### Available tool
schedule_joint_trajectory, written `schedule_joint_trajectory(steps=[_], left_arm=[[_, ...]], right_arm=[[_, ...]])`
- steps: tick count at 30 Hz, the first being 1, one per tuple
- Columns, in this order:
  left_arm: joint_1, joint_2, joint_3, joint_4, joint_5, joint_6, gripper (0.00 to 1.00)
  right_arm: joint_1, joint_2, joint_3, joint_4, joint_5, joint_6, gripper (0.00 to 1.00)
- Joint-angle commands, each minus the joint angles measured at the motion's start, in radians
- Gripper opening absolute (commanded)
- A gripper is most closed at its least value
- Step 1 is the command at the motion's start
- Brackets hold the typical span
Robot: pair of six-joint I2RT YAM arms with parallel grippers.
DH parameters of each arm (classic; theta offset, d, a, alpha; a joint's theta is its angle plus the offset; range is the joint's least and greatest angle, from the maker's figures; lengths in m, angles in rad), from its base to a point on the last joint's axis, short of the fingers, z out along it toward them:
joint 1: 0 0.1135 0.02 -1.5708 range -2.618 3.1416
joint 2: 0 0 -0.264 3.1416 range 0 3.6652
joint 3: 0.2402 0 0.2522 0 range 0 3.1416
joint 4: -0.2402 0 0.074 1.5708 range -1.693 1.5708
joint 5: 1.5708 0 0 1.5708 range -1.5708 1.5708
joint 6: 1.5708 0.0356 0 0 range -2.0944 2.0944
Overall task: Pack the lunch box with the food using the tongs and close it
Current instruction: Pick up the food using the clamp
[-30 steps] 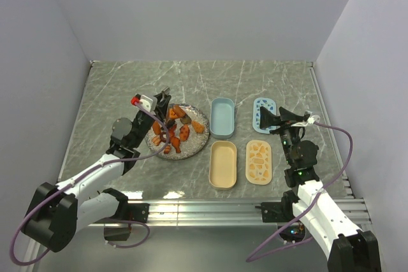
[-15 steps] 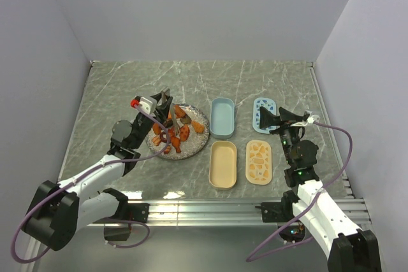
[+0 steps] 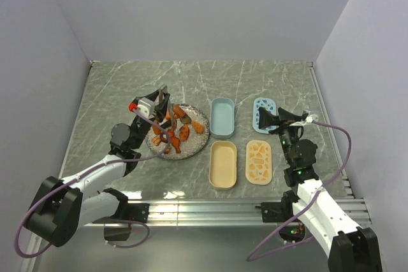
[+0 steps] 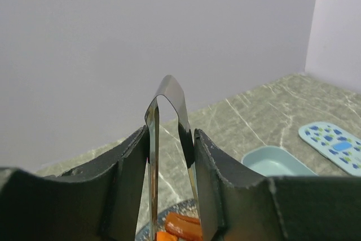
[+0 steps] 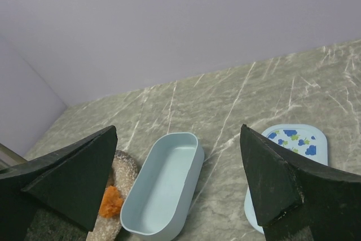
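Note:
The food (image 3: pixel 181 133), small orange, reddish and dark chunks, lies on a round speckled plate (image 3: pixel 199 117). My left gripper (image 3: pixel 162 98) hangs over the plate's left part, shut on the metal tongs (image 3: pixel 169 118), whose arms point down into the chunks. In the left wrist view the tongs' bend (image 4: pixel 169 90) sticks up between my fingers, with orange food (image 4: pixel 183 227) below. The lunch box is two oval tubs, blue (image 3: pixel 222 117) and beige (image 3: pixel 223 164), both bare inside. My right gripper (image 3: pixel 271 119) stands open above the blue lid (image 3: pixel 264 105), holding nothing.
A beige patterned lid (image 3: pixel 259 161) lies right of the beige tub. The right wrist view shows the blue tub (image 5: pixel 161 187), the blue lid (image 5: pixel 293 145) and the plate's rim (image 5: pixel 121 167) with one orange chunk (image 5: pixel 111 200). Walls close the table on three sides.
My left gripper has shifted slightly left over the plate with the tongs, and its fingers have eased a little wider. The right arm has not moved.

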Motion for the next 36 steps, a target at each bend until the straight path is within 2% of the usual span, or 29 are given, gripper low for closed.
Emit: schedule_joint_trajectory(steps=[1,13,19,23,36], left_arm=[[-0.003,0.012,0.010,0.123,-0.020,0.035,0.42],[0.000,0.207,0.028,0.238,-0.023,0.070,0.39],[0.000,0.241,0.034,0.247,-0.040,0.072,0.30],[0.000,0.214,0.036,0.221,-0.040,0.070,0.18],[-0.005,0.040,0.068,0.046,-0.039,0.049,0.12]], right_arm=[[0.009,0.010,0.015,0.050,0.002,-0.017,0.96],[0.011,-0.003,0.004,0.058,0.005,-0.019,0.96],[0.009,0.004,0.007,0.064,0.003,-0.019,0.96],[0.012,0.007,0.007,0.067,0.003,-0.019,0.96],[0.011,0.009,0.004,0.068,0.008,-0.019,0.96]])
